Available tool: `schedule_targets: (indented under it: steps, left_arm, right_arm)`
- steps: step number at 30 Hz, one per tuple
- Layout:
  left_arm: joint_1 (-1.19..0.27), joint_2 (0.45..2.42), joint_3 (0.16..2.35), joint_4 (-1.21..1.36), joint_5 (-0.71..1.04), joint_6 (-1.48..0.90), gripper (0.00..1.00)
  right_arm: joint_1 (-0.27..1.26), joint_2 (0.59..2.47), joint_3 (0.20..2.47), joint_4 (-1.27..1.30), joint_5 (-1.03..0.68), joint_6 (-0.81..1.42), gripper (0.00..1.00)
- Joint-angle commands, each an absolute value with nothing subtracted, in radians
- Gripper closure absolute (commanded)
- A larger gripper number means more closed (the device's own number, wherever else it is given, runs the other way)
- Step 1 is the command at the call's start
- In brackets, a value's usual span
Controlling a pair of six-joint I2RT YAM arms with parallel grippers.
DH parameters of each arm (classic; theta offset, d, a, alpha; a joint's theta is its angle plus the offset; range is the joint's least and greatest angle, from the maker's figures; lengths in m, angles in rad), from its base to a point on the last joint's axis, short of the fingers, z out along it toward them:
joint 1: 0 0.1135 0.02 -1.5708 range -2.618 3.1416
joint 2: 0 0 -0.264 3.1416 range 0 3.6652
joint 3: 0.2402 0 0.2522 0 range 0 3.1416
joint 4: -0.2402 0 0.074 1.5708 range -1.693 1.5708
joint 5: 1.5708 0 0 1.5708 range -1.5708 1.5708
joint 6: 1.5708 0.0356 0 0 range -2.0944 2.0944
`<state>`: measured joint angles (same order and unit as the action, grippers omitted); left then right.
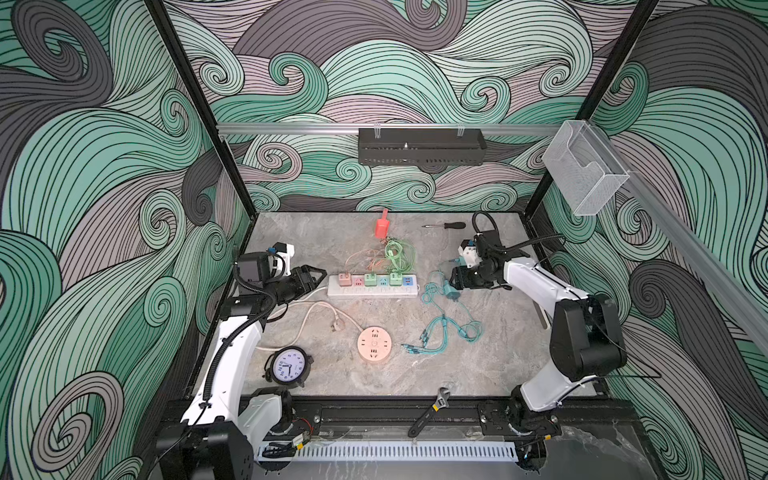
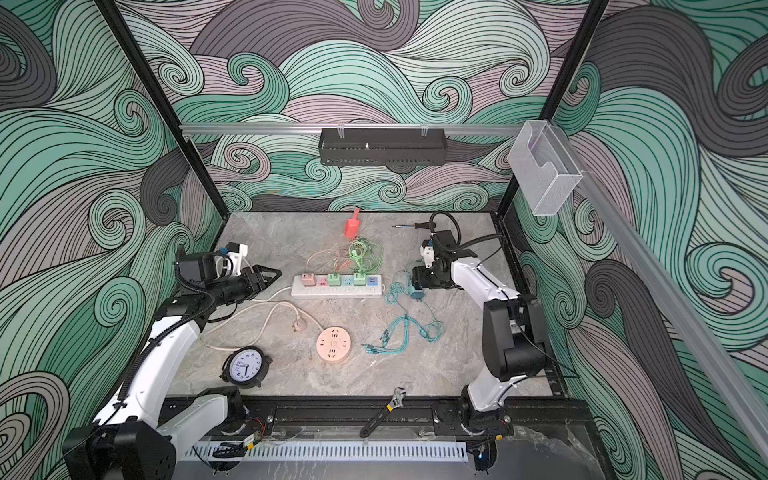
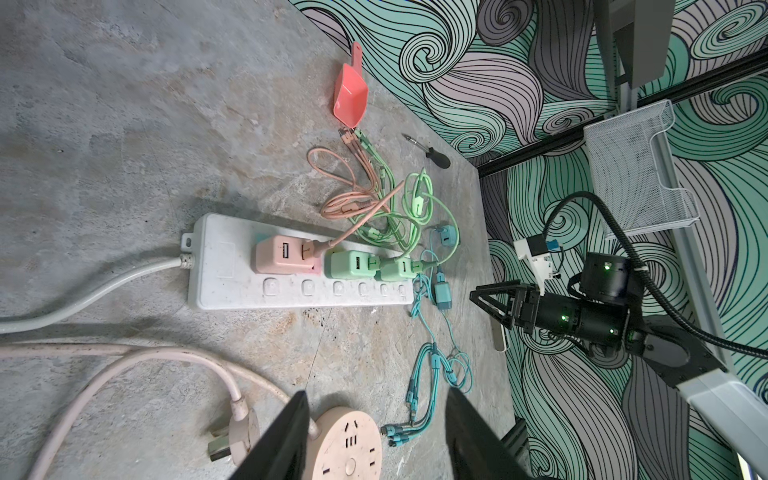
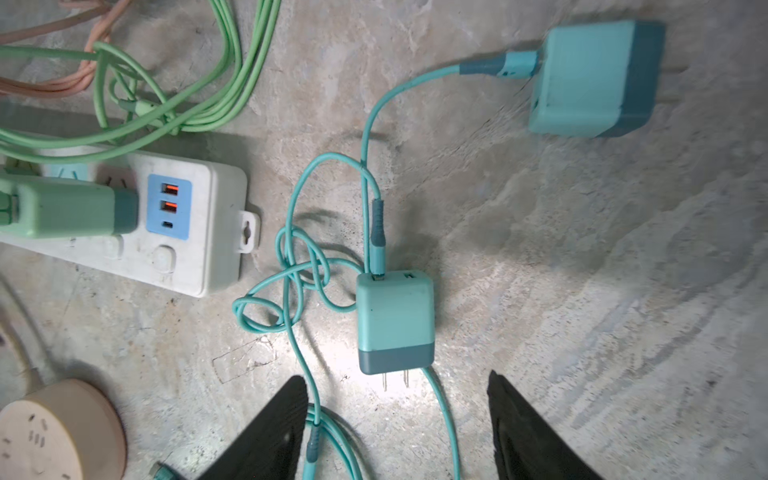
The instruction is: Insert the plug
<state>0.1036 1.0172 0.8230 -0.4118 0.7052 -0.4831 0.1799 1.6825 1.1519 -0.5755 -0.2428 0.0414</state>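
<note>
The right fingers (image 1: 456, 279) are spread wide and empty, and the teal plug (image 4: 395, 324) lies flat on the bench (image 4: 582, 291) just ahead, pins toward them, so best pinch its sides squarely; the left fingers (image 1: 319, 281) hang open too.

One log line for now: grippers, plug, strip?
left gripper open, empty | right gripper open, facing teal plug | teal plug flat on table beside power strip, not inserted

Five chargers (image 3: 286, 257), two power strips (image 3: 232, 266)
</note>
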Motion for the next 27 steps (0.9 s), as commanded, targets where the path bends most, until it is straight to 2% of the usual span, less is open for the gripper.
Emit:
schedule_targets:
  steps: [1,8,27]
  left_arm:
    - [0.113,1.009,0.883,-0.446,0.727,-0.450,0.44]
    - [0.114,0.994,0.897,-0.457,0.744,-0.431,0.38]
    - [0.114,0.960,0.907,-0.487,0.738,-0.433,0.38]
  right_arm:
    - [0.169,1.728,1.173,-0.582,-0.375,0.028,0.31]
    - [0.168,1.815,1.184,-0.563,-0.374,0.026,0.36]
    - [0.168,1.897,1.212,-0.531,-0.281,0.032,0.46]
